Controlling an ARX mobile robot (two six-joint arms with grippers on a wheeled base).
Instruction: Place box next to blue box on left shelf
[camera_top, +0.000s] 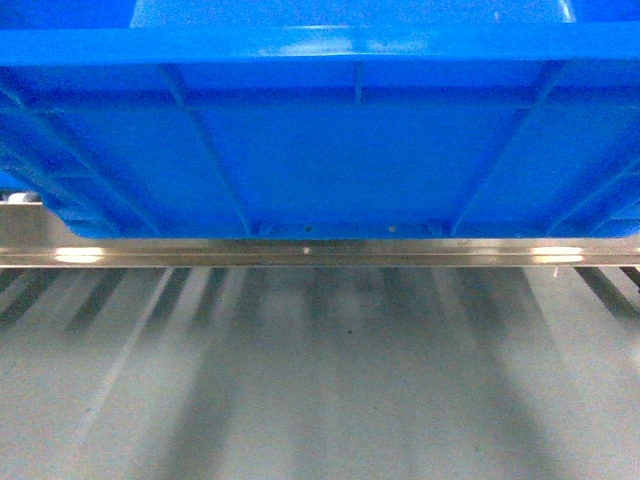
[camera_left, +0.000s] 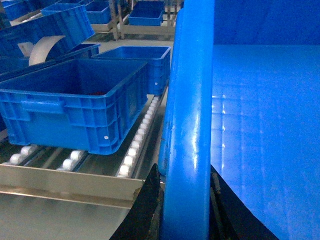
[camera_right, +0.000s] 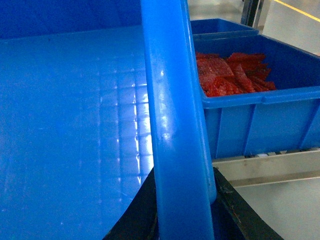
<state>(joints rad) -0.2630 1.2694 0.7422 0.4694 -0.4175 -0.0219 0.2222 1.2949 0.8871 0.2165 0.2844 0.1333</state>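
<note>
Box: the large bright blue crate (camera_top: 350, 150) fills the upper half of the head view, its ribbed wall and thick flat rim turned toward the camera. Its base is seen held in the air at the front edge of the rack, right above the metal rail. The inside floor is shown bare and glossy in both wrist views.

Left shelf: a roller-bed rack (camera_left: 135, 145) with white rollers between grey metal rails is seen in the left wrist view; its front rail (camera_top: 300, 252) runs straight across the head view beneath the box.

Neighbouring blue box: a ribbed blue crate (camera_left: 75, 107) is seated on the rollers just beside the held box's left wall, with a narrow strip of rollers between them. More blue crates are lined up behind it.

Crate with red contents: a blue crate (camera_right: 260, 120) holding red flat pieces (camera_right: 227, 75) is seen close beside the box's right wall.

Floor: pale grey floor (camera_top: 320, 380), streaked with shadow, is shown below the rail.

Left gripper: the dark jaws (camera_left: 186, 200) are clamped astride the box's left rim, one on each side of the wall.

Right gripper: the dark jaws (camera_right: 182, 210) are likewise closed around the box's right rim, one inside and one outside.
</note>
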